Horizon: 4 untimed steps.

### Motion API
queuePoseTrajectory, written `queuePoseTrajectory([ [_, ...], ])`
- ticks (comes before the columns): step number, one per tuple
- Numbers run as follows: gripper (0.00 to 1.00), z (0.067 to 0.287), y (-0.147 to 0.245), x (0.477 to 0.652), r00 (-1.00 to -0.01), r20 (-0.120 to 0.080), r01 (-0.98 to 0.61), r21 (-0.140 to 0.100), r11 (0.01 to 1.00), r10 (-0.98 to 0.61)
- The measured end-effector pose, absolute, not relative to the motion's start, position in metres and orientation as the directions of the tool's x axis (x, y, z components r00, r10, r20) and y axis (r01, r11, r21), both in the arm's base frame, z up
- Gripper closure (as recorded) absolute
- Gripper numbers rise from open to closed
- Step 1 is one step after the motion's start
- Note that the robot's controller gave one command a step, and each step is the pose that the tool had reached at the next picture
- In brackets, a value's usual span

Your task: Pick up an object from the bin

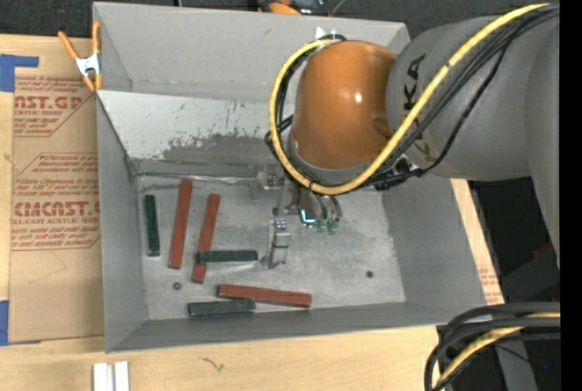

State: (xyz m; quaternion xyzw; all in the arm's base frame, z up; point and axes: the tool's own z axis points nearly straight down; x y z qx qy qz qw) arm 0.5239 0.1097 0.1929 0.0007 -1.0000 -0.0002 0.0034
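Your arm (473,98) reaches into the grey metal bin (182,44) from the right, its orange wrist cover (341,103) and looped yellow cable (436,85) hanging over the middle of the bin.

Below the cover, the tool (275,249) stands low over the bin floor, just beside the right end of a dark green stick (227,256) that lies flat and runs nearly side to side. This stick is the thing nearest the tool. You cannot tell from this angle whether the tool is open or closed, nor whether it touches the stick.

The other sticks lie loose on the floor to the tool's left and toward the near wall:

- Two red sticks (180,223) (207,235) lie side by side, both tilted slightly. The lower end of the right one is close to the left end of the dark green stick.
- A lone green stick (151,224) lies farther left, running front to back, apart from the red pair.
- A long red stick (264,295) lies across the floor near the front wall.
- A second dark green stick (221,309) lies just beside the long red stick's left end, against the foot of the front wall.

The floor to the right of the tool is bare grey metal with a few dark specks.
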Motion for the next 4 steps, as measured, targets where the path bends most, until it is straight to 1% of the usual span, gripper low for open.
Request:
queuePoseTrajectory([
  [1, 0.0, 0.066, 0.145, 0.494, -0.998, 0.008, 0.063, -0.001, 0.998, 0.063],
  [2, 0.0, 0.1, 0.155, 0.487, -0.975, -0.001, 0.222, 0.001, 0.975, 0.222],
  [3, 0.0, 0.101, 0.145, 0.484, -0.988, 0.001, 0.152, -0.001, 0.988, 0.152],
  [4, 0.0, 0.069, 0.135, 0.481, -0.97, 0.004, 0.242, 0.0, 0.97, 0.242],
])
